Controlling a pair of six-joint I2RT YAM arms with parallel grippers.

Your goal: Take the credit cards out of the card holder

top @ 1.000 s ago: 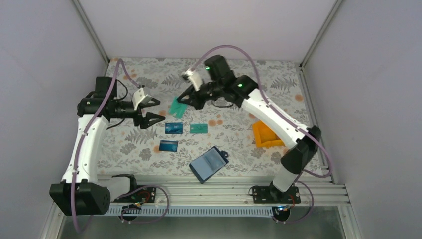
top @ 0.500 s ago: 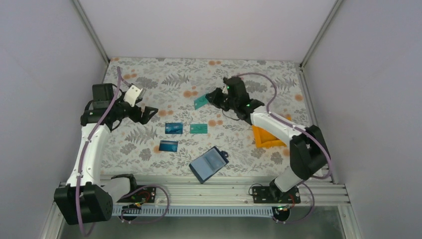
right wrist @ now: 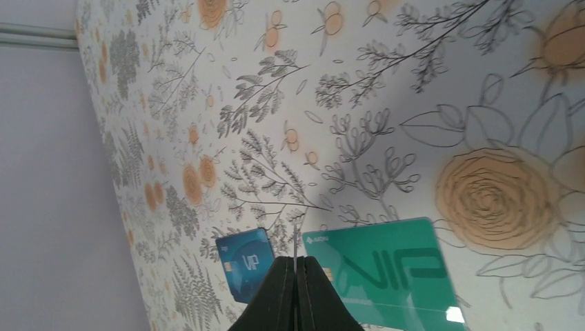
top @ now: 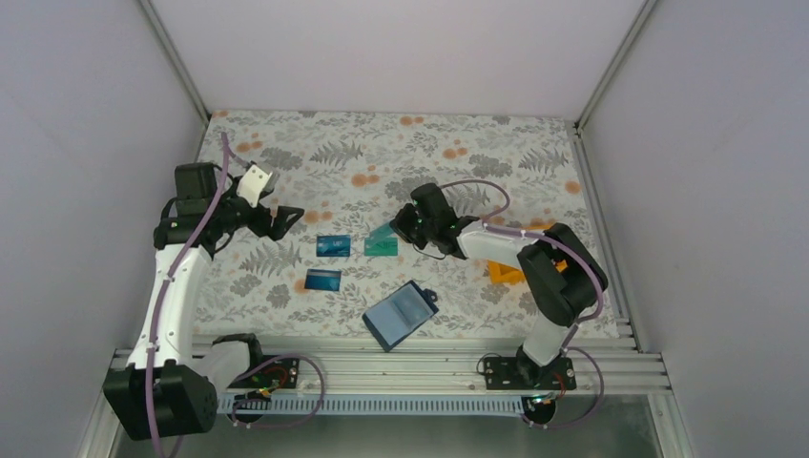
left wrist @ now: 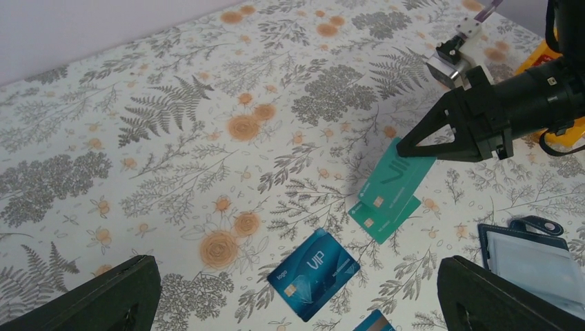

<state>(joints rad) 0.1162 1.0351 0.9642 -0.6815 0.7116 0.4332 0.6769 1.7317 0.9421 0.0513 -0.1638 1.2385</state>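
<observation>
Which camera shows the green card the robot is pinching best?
The left wrist view: the held green card shows most of its face, tilted in the right gripper above a second green card. The right wrist view sees only its thin edge; from the top it is a tiny patch.

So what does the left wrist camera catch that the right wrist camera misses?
Only the left wrist view shows the card holder, the orange bin and the right end effector from outside, shut on a teal card. Only the right wrist view shows a metal strip along the wall. Both show a second teal card and a blue card lying on the floral cloth.
</observation>
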